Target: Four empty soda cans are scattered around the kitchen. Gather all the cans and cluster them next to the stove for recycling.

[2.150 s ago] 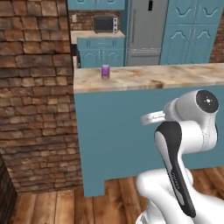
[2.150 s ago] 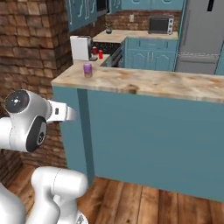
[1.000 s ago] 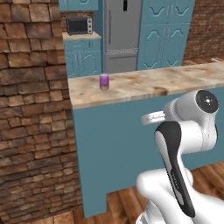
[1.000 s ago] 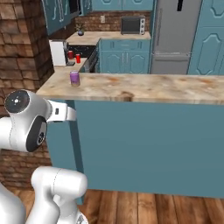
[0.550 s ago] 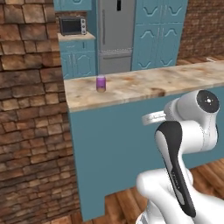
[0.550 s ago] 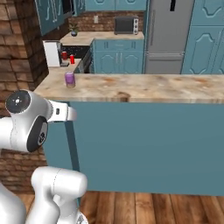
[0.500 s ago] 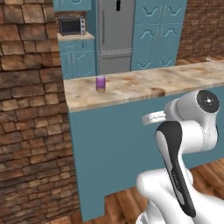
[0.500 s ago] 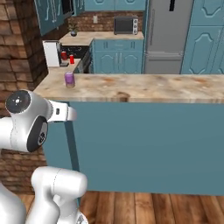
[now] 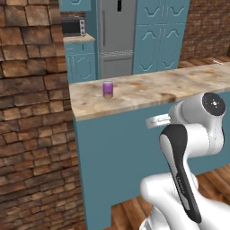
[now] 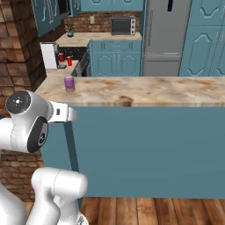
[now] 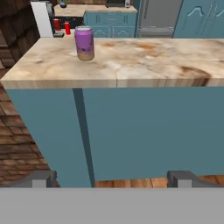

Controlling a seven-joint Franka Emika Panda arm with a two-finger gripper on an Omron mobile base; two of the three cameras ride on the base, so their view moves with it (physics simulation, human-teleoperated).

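The purple soda can (image 9: pixel 108 89) (image 10: pixel 69 83) (image 11: pixel 84 43) stands upright on the marble-topped table (image 9: pixel 148 90) (image 10: pixel 145 91) (image 11: pixel 131 61), near the end closest to the brick wall (image 9: pixel 31 126) and set back from the front edge; bare tabletop lies all around it; nothing touches it. In the hand view the claw (image 11: pixel 112 178) sits low, facing the table's teal front panel (image 11: pixel 148 131), its 2 fingertips (image 11: pixel 41 178) spread wide with nothing between them; it is well apart from the can. Beyond the table, 2 red soda cans (image 10: pixel 65 59) (image 11: pixel 61 26) stand close together on the far counter just beside a white coffee machine (image 10: pixel 48 55) (image 11: pixel 43 18); the black cooktop of the stove (image 10: pixel 78 53) lies next to them. Further back stand a steel fridge (image 9: pixel 117 36) (image 10: pixel 166 35), a microwave (image 9: pixel 72 27) (image 10: pixel 123 25) on a teal counter, and tall teal cabinets (image 9: pixel 161 31). The floor (image 10: pixel 154 211) is wooden planks.
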